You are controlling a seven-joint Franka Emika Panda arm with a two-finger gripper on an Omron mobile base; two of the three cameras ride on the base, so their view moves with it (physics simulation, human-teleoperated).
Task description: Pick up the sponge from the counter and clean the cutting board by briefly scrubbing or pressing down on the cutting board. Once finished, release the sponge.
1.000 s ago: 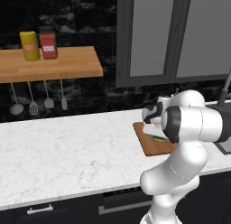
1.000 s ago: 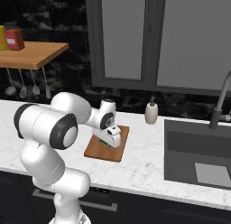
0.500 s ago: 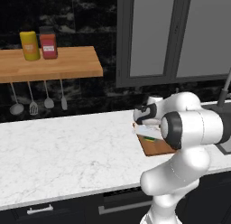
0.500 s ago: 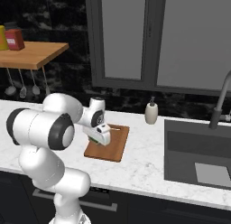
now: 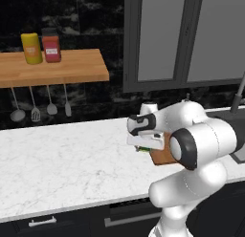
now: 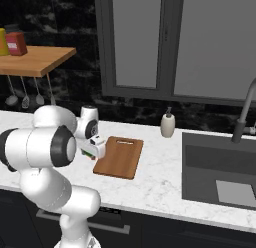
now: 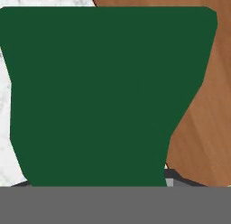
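Sponge (image 7: pixel 103 96) sits clenched in my gripper (image 6: pixel 95 148); in the hand view its dark green face covers most of the frame, from the upper left down to the bottom centre. Behind it, the board (image 7: pixel 203 105) shows along the right side and the counter (image 7: pixel 5 128) in a thin strip at the left. So I judge I am over the board's edge, carrying the sponge off, with the scrub already done. In the right base view my gripper hangs left of centre, beside the board's near left corner (image 6: pixel 120 157). Next I should move further left, away from the board, lower the sponge to the counter, then let go. Further back, a soap bottle (image 6: pixel 168 125) stands centre-right.
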